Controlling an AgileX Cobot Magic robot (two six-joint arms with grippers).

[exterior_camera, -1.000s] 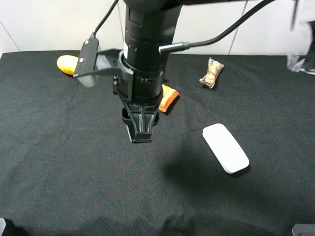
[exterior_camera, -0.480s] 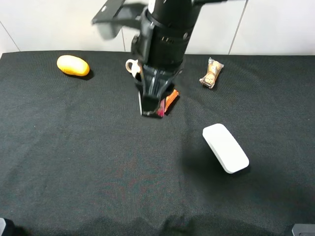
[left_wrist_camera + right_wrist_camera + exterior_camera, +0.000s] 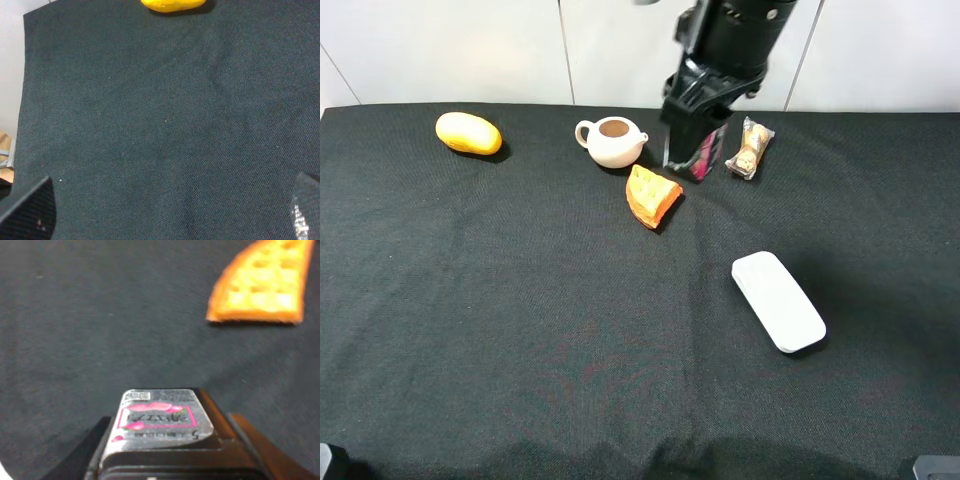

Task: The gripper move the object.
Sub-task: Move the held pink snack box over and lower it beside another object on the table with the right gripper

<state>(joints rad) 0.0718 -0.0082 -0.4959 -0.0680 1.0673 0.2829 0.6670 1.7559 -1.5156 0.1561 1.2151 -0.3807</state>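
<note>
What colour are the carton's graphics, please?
The carton shows pink graphics, clearest in the right wrist view.

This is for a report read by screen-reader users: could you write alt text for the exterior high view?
The right gripper grips a black carton with pink graphics at the far side of a black cloth, between a cream teapot and a wrapped snack packet. An orange wedge, a yellow lump and a flat white pad lie elsewhere.

Open cloth (image 3: 520,330) lies before the teapot (image 3: 611,141); just right of it stand the right gripper (image 3: 686,148), its carton (image 3: 703,158) and an orange wedge (image 3: 652,196).
</note>
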